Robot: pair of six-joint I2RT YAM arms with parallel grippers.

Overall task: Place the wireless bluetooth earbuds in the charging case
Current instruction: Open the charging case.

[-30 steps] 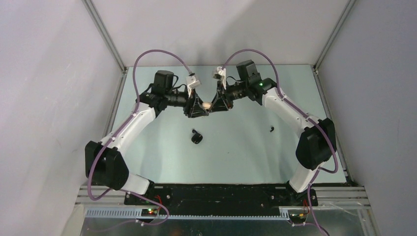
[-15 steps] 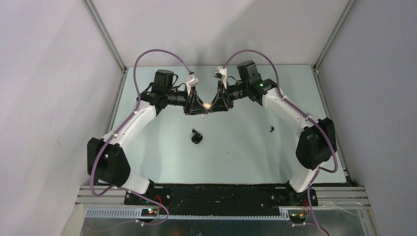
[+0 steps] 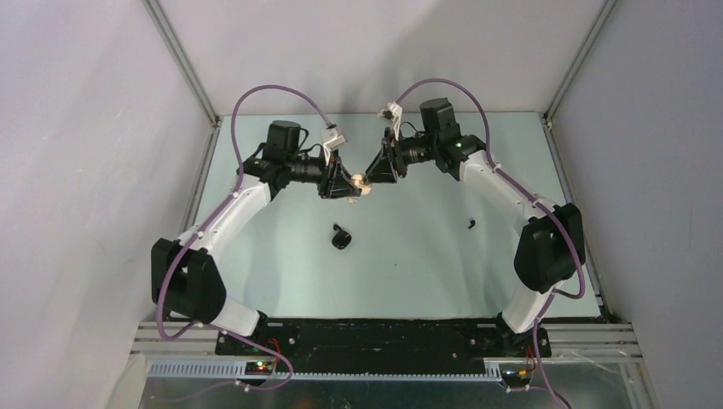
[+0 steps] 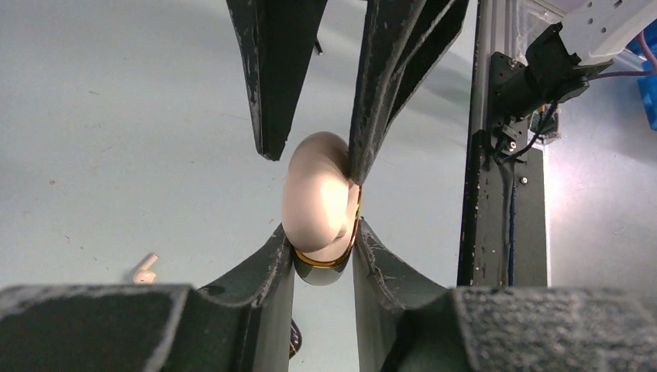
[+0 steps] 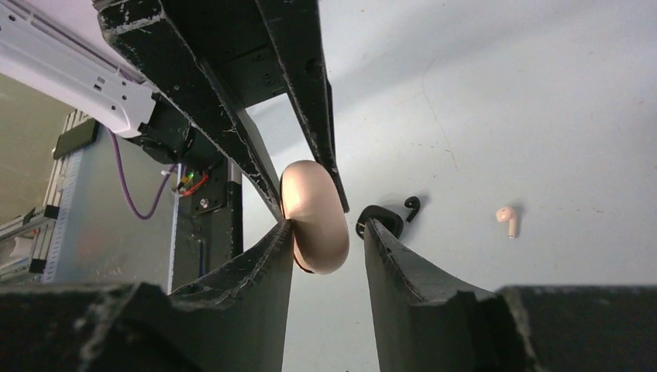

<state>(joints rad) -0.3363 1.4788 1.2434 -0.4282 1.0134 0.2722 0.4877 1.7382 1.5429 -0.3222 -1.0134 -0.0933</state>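
Note:
The cream charging case (image 4: 316,194) hangs above the table, pinched between my left gripper's (image 4: 321,232) fingers; a gold band (image 4: 333,260) runs along its edge. In the top view the left gripper (image 3: 351,183) holds the case (image 3: 360,180) at the table's back centre. My right gripper (image 3: 376,167) faces it from the right. Its jaws are open around the case (image 5: 314,217), the left finger (image 5: 267,260) touching it and the right finger (image 5: 399,267) apart. A cream earbud (image 5: 507,220) lies on the table, also in the left wrist view (image 4: 145,269).
A black case (image 3: 342,241) sits mid-table with a black earbud (image 3: 337,227) beside it; both show in the right wrist view, case (image 5: 377,216) and earbud (image 5: 413,204). Another black earbud (image 3: 471,224) lies to the right. Enclosure walls and frame posts (image 3: 183,60) ring the table.
The right gripper has opened and shifted slightly around the cream case. The case stays in the left gripper, which has hardly moved.

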